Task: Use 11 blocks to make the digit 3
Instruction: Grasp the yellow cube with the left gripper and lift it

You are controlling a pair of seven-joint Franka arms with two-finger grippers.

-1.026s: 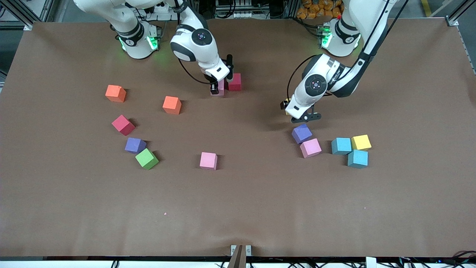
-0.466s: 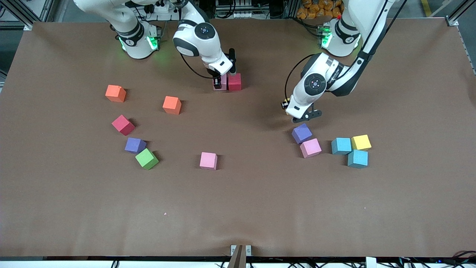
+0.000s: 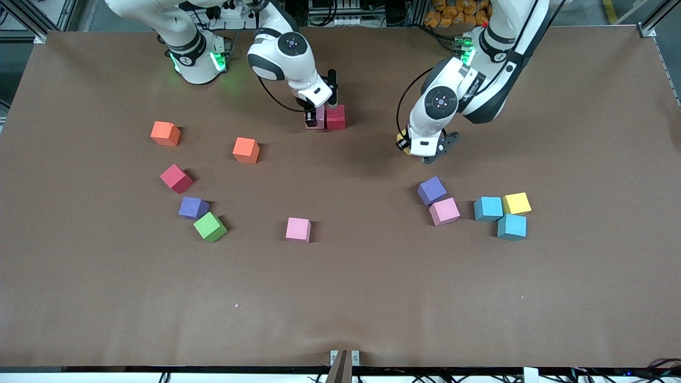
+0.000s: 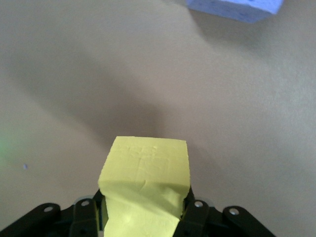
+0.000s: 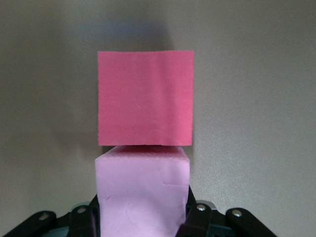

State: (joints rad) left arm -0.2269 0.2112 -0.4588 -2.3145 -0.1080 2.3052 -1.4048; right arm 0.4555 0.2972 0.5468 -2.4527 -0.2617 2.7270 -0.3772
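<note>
My right gripper is shut on a pink block, held low and touching a red block near the arms' bases; the right wrist view shows the pink block between the fingers against the red block. My left gripper is shut on a yellow block above bare table; the left wrist view shows that block and a purple block. That purple block lies on the table nearer the front camera than where the gripper hangs.
Loose blocks lie on the table. Toward the right arm's end: two orange, red, purple, green. Pink is mid-table. Toward the left arm's end: pink, two light blue, yellow.
My right gripper brought the pink block up against the red block, then stayed still. My left gripper moved with the yellow block away from the purple block, toward the arms' bases.
</note>
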